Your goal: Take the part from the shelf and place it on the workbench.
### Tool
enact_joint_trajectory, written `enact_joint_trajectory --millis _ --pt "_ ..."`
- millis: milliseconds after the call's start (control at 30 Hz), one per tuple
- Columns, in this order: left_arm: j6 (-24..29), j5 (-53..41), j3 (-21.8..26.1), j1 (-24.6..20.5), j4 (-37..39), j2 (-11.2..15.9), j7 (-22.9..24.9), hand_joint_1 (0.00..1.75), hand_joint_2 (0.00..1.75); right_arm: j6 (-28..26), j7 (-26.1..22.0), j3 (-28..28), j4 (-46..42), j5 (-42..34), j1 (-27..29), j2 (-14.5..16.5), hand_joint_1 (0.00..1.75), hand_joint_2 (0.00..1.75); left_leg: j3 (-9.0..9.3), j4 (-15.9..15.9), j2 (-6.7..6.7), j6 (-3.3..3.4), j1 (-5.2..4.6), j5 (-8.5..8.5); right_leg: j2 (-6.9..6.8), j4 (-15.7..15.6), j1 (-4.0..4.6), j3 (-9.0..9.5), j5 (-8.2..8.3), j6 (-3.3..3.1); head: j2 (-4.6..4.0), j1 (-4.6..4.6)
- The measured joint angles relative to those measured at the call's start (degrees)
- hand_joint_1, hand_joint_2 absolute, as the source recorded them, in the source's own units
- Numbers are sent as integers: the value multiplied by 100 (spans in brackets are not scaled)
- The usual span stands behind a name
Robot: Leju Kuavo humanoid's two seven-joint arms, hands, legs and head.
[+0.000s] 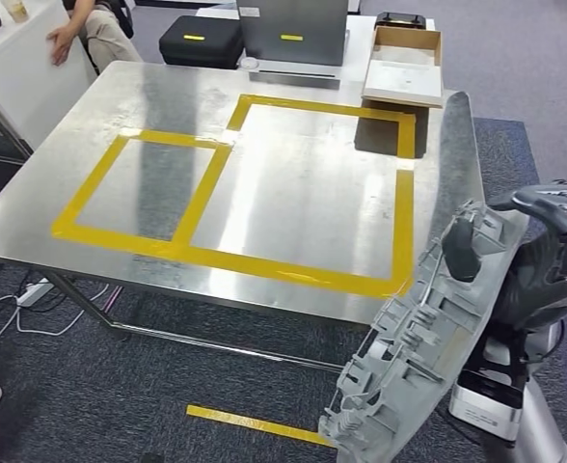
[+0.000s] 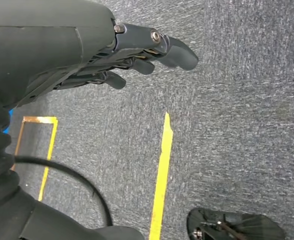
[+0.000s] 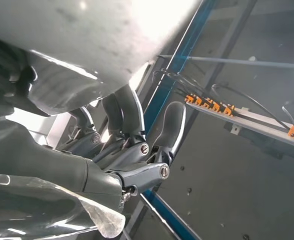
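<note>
A long grey plastic part point(image 1: 418, 328) with ribs and clips on its back stands tilted off the near right corner of the steel workbench point(image 1: 303, 203). My right hand point(image 1: 553, 246) grips its right edge, with the part's upper end reaching over the bench's right side. In the right wrist view the fingers point(image 3: 132, 125) curl against the part's pale surface point(image 3: 81, 35). Yellow tape marks a small and a large rectangle point(image 1: 400, 207) on the bench top. My left hand point(image 2: 138, 50) hangs over grey carpet, fingers stretched out and holding nothing.
A person point(image 1: 84, 29) sits at the far left by a white table. A black case point(image 1: 201, 40), a grey laptop point(image 1: 295, 29) and a cardboard tray point(image 1: 404, 63) line the bench's far edge. Cables and a power strip point(image 1: 33, 289) lie under the bench; a yellow tape strip point(image 1: 258, 422) marks the floor.
</note>
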Motion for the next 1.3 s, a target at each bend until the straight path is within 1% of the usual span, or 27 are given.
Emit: enact_joint_trajectory --millis 33,67,100,167,233,300,367,400,433,500,533,567,600,667,700,733,833,933,967,1033,1067,1100,1133,1200,1233,1267,1300 --pt "0 -1 0 4 0 0 1 0 175 -1 -1 0 0 -6 4 1 175 175 -135 198 2 -23 21 -55 2 2 -1 4 -9 -3 0 0" --pt "0 -1 0 8 0 2 1 0 175 -3 -3 0 -1 -10 6 1 175 175 -185 215 4 -40 39 -5 6 6 -3 10 -17 0 -1 0" --pt "0 -2 0 11 0 5 1 0 175 -5 -5 -1 -3 -15 7 1 175 175 -139 35 8 -49 54 147 12 11 -6 20 -27 8 -1 -1" --pt "1 -7 0 9 0 17 0 0 175 -10 -10 -3 -16 -22 10 1 175 175 137 -680 17 -43 68 571 20 21 -10 47 -49 38 -1 1" --pt "3 -13 0 -5 0 24 0 0 175 -17 -14 -8 -35 -33 11 1 175 175 334 -1199 21 5 48 738 19 32 -3 43 -63 93 0 4" --pt "3 -13 0 -7 0 24 19 0 175 -23 -18 -11 -48 -51 16 1 175 175 357 -1291 17 77 19 741 16 27 0 31 -65 168 1 7" --pt "6 -7 0 3 0 21 73 0 175 -20 -22 -21 -63 -74 18 1 175 175 381 -1326 17 156 30 817 17 64 -13 0 -120 235 1 14" --pt "9 -4 0 2 0 22 96 0 175 -17 -24 -28 -72 -84 12 1 175 175 394 -1350 19 192 39 833 19 199 -18 -69 -216 257 1 25" --pt "11 -2 0 -3 0 23 110 0 175 -14 -26 -37 -78 -91 9 1 175 175 404 -1369 21 223 46 842 21 463 -23 -199 -370 272 1 34" --pt "12 -1 0 -11 0 24 113 0 175 -5 -26 -43 -79 -99 14 1 175 175 403 -1370 22 257 30 828 22 1228 -22 -561 -713 292 1 47" --pt "12 -1 0 -12 0 21 116 0 175 2 -26 -44 -77 -104 20 1 175 175 406 -1369 21 266 22 820 22 1527 -22 -711 -798 299 0 47" --pt "13 -1 0 -11 0 17 119 0 175 9 -26 -44 -76 -108 23 1 175 175 412 -1368 19 272 16 813 22 1633 -21 -770 -777 301 0 48" --pt "16 -1 0 -11 0 16 121 0 175 18 -26 -45 -75 -113 22 1 175 175 424 -1367 14 272 12 803 22 1508 -21 -715 -650 293 -1 49" --pt "27 0 0 -11 0 10 123 0 175 35 -26 -48 -75 -119 12 1 175 175 459 -1357 2 251 9 772 20 766 -18 -347 -276 259 -1 50" --pt "32 1 0 -14 0 5 123 0 175 44 -26 -49 -76 -119 5 1 175 175 467 -1341 -3 225 -1 750 23 398 -11 -146 -169 238 0 48" --pt "35 1 0 -16 0 0 123 0 175 51 -26 -49 -77 -120 -1 4 175 175 468 -1331 -5 198 -9 732 25 155 -2 -8 -127 220 0 43" --pt "39 1 0 -22 0 -11 123 0 175 69 -26 -53 -77 -121 -4 16 175 175 477 -1328 -5 115 -15 703 38 28 19 93 -172 156 1 35" --pt "39 1 0 -27 0 -10 124 0 175 85 -26 -72 -80 -120 -10 21 175 175 451 -1185 3 37 -6 615 30 -10 -10 182 -188 81 1 26" --pt "38 1 0 -29 0 -9 126 0 175 94 -26 -77 -81 -118 -14 24 175 175 355 -976 7 12 2 531 22 -16 -15 222 -207 55 0 15" --pt "36 1 0 -30 0 -10 139 0 175 125 -26 -81 -79 -109 -20 29 175 175 -15 -280 13 -32 20 295 13 -19 -15 299 -270 16 0 -3" --pt "35 1 0 -23 0 -12 152 0 175 138 -25 -80 -73 -102 -19 29 175 175 -214 33 14 -42 27 233 15 -19 -14 339 -306 13 0 -1" --pt "34 1 0 -13 0 -15 164 0 175 151 -23 -80 -66 -94 -18 29 175 175 -354 209 15 -45 30 255 21 -18 -13 382 -344 16 0 -1" --pt "33 1 0 -4 0 -17 173 0 175 159 -22 -80 -58 -90 -16 29 175 175 -397 173 15 -38 31 393 27 -18 -13 436 -388 23 0 -3" --pt "33 2 0 8 0 -19 178 0 175 169 -22 -83 -51 -83 -18 29 175 175 -233 -405 15 9 24 865 33 -23 -15 545 -489 54 -1 -1" --pt "33 2 0 9 0 -17 178 0 175 173 -21 -83 -50 -83 -22 29 175 175 -111 -715 17 40 8 1027 32 -28 -7 589 -543 83 -1 2" --pt "33 2 0 7 0 -16 179 0 175 177 -21 -84 -49 -83 -28 29 175 175 3 -971 20 75 -8 1076 31 -37 -2 610 -588 115 -1 2" --pt "32 1 0 2 0 -17 179 0 175 180 -20 -85 -47 -84 -35 29 175 175 75 -1114 21 104 -22 1048 28 -54 4 625 -617 145 0 5"
